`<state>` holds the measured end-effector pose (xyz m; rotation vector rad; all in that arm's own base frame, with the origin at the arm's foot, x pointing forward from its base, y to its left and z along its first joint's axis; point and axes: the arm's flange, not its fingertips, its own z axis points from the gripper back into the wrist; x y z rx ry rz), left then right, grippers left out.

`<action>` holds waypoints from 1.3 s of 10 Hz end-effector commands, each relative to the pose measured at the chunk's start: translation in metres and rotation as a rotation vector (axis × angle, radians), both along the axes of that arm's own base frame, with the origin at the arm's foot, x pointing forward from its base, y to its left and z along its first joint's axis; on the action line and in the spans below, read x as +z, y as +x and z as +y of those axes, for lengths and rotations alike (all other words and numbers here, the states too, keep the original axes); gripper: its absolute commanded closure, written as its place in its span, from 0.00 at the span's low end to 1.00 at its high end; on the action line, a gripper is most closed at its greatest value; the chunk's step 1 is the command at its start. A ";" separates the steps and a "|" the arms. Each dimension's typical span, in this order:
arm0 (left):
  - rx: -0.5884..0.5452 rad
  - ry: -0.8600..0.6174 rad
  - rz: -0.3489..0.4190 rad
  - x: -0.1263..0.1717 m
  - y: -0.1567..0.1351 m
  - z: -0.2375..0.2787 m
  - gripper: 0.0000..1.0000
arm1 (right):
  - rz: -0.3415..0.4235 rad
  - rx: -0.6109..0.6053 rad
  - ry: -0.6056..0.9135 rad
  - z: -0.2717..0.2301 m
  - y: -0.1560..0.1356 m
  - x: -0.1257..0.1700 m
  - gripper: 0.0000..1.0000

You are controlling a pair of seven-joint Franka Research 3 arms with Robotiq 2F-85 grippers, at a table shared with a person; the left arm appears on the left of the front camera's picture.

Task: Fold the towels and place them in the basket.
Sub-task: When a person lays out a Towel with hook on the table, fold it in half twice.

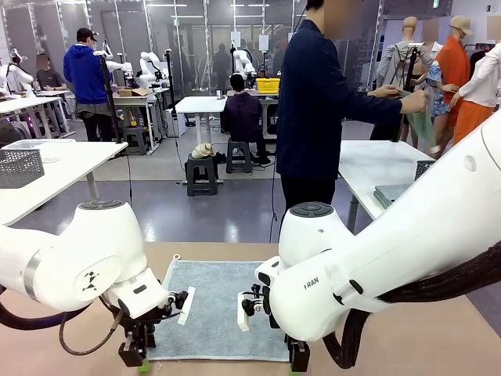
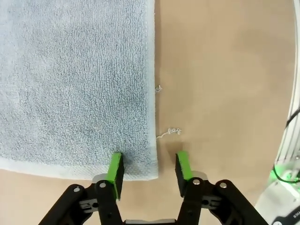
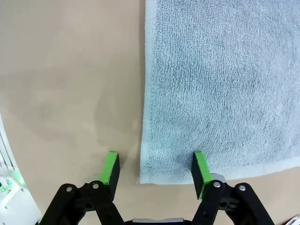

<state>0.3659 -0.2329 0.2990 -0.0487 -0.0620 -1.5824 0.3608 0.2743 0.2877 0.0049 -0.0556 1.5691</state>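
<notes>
Pale blue-grey terry-cloth towel, flat on the tan table: soft, light and limp, I judge, best pinched at its near corners. My left gripper and right gripper each straddle one corner, jaws apart, nothing held.

The towel is pale blue-grey terry with a paler hem. Under the towel, the table is plain tan. At the towel's corners, the left gripper and right gripper are black, with green pads.
</notes>
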 end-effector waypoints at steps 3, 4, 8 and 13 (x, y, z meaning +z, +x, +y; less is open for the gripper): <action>0.007 0.018 -0.040 0.000 0.001 -0.005 0.78 | -0.008 -0.043 0.008 -0.001 -0.002 -0.004 0.46; 0.004 0.018 -0.045 0.002 0.000 -0.006 0.86 | -0.015 -0.049 0.005 -0.001 -0.002 -0.003 0.81; -0.011 0.018 -0.057 0.008 0.002 -0.009 1.00 | -0.027 -0.049 -0.013 -0.001 -0.003 0.001 1.00; -0.008 -0.012 -0.098 0.036 0.002 -0.011 1.00 | -0.032 -0.040 -0.002 0.002 -0.005 0.026 1.00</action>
